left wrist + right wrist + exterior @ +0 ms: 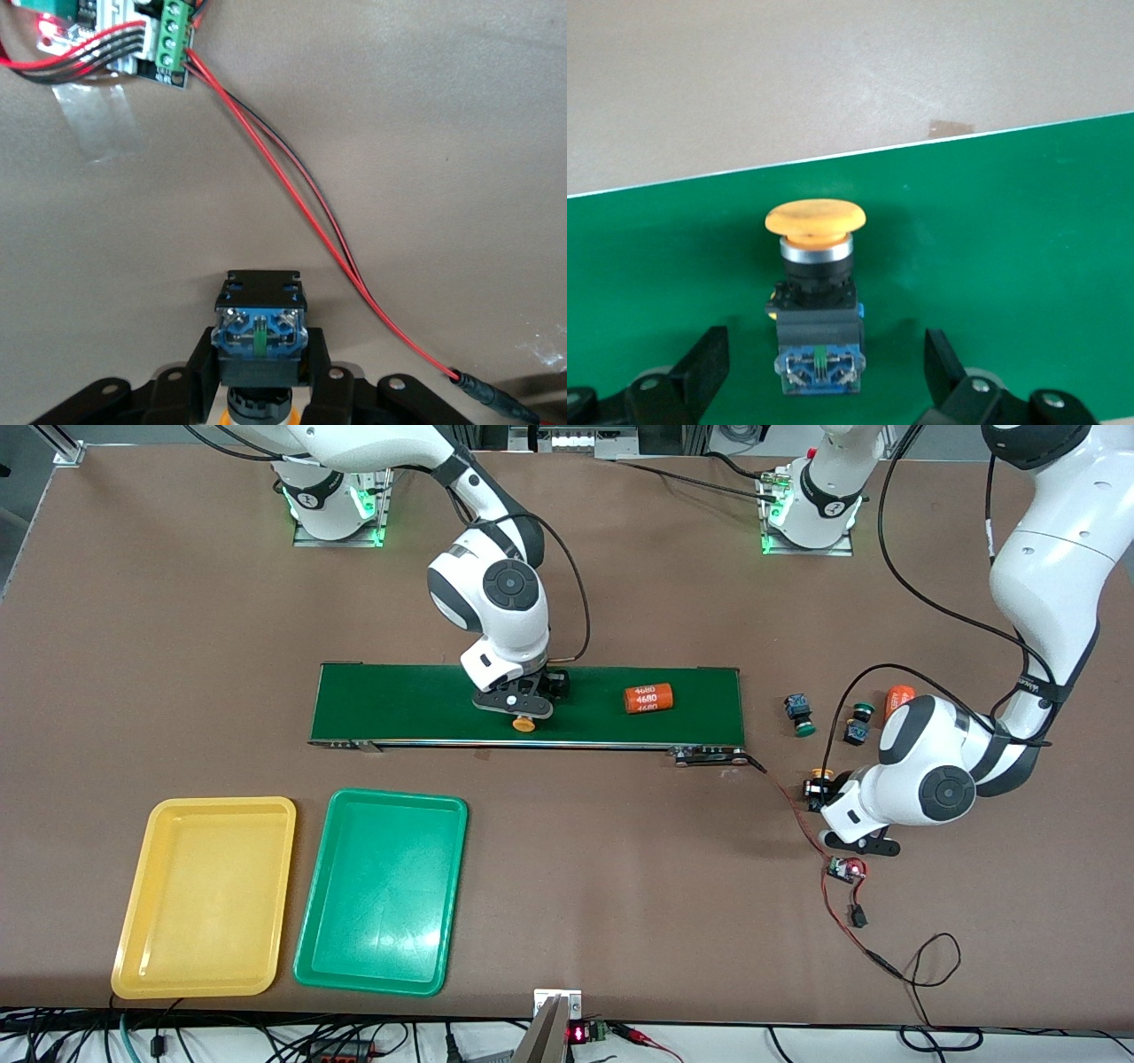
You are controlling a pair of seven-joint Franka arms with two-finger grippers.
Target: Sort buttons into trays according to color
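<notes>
The right gripper (523, 710) is down on the dark-green conveyor belt (399, 704), at the belt's edge nearer the front camera and about midway along it. Its fingers stand wide apart on either side of a yellow-capped button (816, 292) that lies on its side on the belt, and they do not yet touch it.

The left gripper (819, 793) is low over the tabletop (620, 868) near the belt's end at the left arm's end of the table. Its fingers are closed on the blue-and-black body of a second yellow-capped button (260, 332); a sliver of its orange cap shows below the body in the left wrist view. A red-and-black wire pair (292, 177) runs just beside it to a small controller board (847, 870).

Two green-capped buttons (802, 716) (859, 724) lie on the tabletop off that belt end. Beside one sits an orange cylinder (897, 696), and another orange cylinder printed 4680 (648, 698) lies on the belt. The yellow tray (142, 957) and the green tray (452, 841) lie side by side near the table edge closest to the front camera, toward the right arm's end.

The step in hand looks like a double pick. The right gripper should close squarely on the button's boxy body, not the round neck, which could roll. The left should lift straight up so it does not snag the wires. Both buttons belong in the yellow tray.
</notes>
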